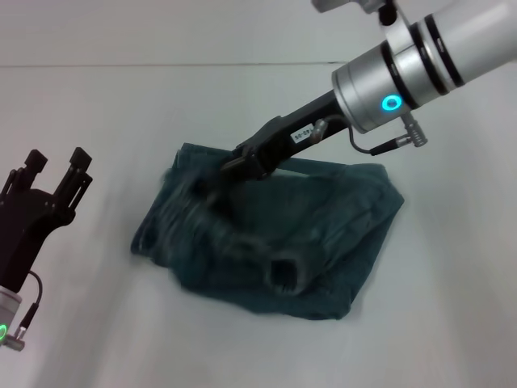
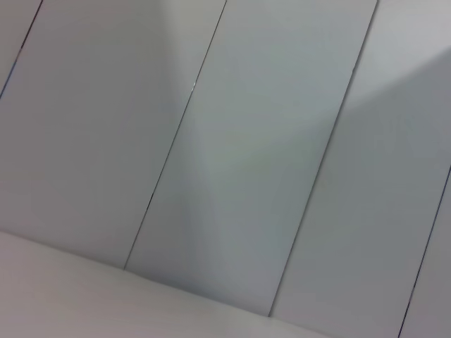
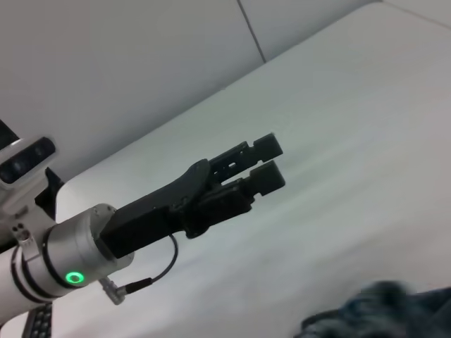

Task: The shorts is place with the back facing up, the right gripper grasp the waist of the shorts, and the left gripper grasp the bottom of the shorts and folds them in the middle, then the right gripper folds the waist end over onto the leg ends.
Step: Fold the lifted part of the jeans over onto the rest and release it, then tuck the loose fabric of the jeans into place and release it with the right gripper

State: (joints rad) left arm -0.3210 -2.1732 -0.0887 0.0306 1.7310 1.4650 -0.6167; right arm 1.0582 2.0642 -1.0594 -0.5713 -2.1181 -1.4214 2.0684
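While the right claw (image 1: 216, 184) reaches down into the middle of the shorts (image 1: 323, 234), its tips are lost in blurred cloth, so I cannot tell whether they pinch denim or stand apart. It seems placed there to carry the waist end over toward the leg hems, since the cloth under it looks lifted and bunched. The shorts lie in a rumpled, roughly doubled heap at the middle of the pale worktop (image 1: 452, 307), soft faded blue-green denim with puckered, dark-shadowed folds. The left claw (image 1: 55, 167) hangs well apart at the worktop's left side, its two black, screw-studded fingers spread and holding nothing, probably drawn clear so the fold is unobstructed.
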